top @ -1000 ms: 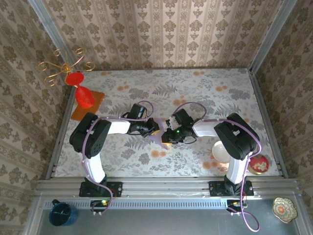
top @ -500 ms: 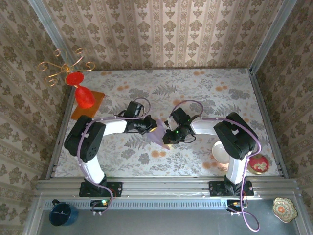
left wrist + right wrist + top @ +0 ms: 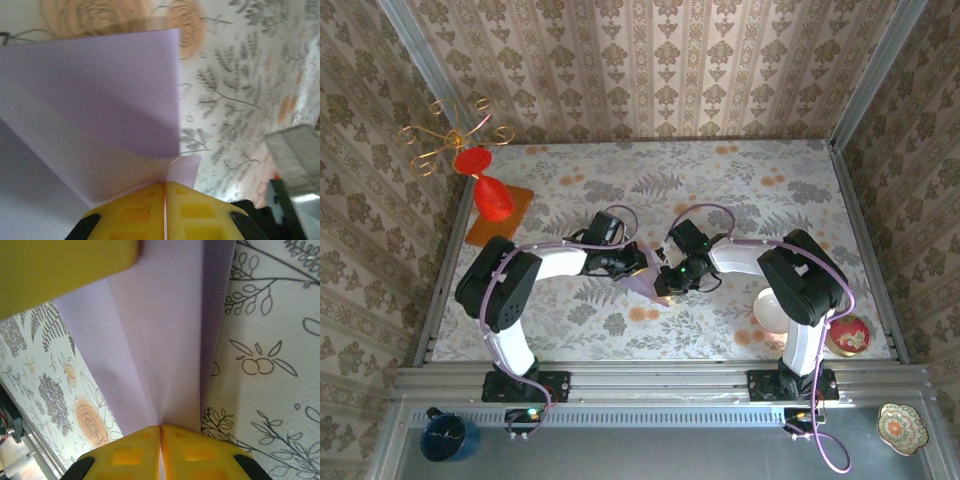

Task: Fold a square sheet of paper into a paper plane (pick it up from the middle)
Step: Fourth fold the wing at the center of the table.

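Left wrist view has the left tool (image 3: 165, 186) clamped shut on the thin pale lilac sheet of paper (image 3: 95, 105), already creased. The right tool (image 3: 161, 430) pinches its other end, over the middle of the floral worktop (image 3: 770, 200). For a clean fold, hold both pinches firm, align the edges, and avoid tugging the paper apart.

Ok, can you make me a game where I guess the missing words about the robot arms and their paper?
1. The left gripper and the right gripper both pinch the sheet of paper with fingers that are coloured ____.
2. The red vase stands on an ____ mat.
3. The white bowl sits beside the ____ arm.

Missing words: yellow; orange; right.
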### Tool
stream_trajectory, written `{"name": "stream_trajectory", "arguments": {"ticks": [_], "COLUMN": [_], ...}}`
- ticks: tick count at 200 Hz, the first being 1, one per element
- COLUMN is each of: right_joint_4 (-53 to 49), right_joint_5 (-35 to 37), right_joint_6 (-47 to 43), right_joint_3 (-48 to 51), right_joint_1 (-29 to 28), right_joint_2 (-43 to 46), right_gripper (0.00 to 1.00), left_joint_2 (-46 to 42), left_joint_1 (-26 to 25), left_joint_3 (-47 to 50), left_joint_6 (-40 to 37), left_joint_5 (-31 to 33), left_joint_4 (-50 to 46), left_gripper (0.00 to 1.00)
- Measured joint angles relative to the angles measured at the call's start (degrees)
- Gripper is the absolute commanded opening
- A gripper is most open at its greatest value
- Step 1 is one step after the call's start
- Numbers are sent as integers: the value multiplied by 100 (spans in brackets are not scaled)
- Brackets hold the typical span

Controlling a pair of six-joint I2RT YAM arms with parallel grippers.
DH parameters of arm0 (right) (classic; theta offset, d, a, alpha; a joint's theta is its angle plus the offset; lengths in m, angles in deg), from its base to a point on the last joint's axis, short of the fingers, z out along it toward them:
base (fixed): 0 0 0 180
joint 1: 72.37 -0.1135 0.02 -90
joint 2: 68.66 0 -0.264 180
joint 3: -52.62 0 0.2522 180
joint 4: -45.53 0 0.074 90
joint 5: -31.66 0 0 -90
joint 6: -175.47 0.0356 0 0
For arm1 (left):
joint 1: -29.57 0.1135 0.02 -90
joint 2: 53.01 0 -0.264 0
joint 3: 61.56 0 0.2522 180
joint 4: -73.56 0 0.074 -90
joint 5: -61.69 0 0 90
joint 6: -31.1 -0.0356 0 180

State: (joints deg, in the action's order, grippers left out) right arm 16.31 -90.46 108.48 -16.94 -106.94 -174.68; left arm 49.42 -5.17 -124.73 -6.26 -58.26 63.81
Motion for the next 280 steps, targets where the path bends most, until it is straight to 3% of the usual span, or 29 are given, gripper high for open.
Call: {"name": "stream_trajectory", "arguments": {"ticks": [71, 129, 167, 280], "right_joint_4": [-221, -192, 219, 131], "right_joint_5": [170, 66, 166, 415], "right_joint_6": [-70, 273, 835, 1071], "right_joint_3": [-105, -138, -254, -393], "right_joint_1": [-2, 17, 20, -59], "right_joint_2": [-11, 319, 706, -66], "right_gripper": [14, 24, 16, 10], "left_joint_2": [273, 402, 411, 428], "left_joint_1": [197, 216, 188, 173], "left_joint_3": [-63, -179, -238, -348], "left_joint_6": [-46, -46, -46, -46], "left_joint_5": [-229, -352, -308, -238], "left_joint_4": [7, 11, -72, -273], "left_gripper": [10, 10, 10, 8]}}
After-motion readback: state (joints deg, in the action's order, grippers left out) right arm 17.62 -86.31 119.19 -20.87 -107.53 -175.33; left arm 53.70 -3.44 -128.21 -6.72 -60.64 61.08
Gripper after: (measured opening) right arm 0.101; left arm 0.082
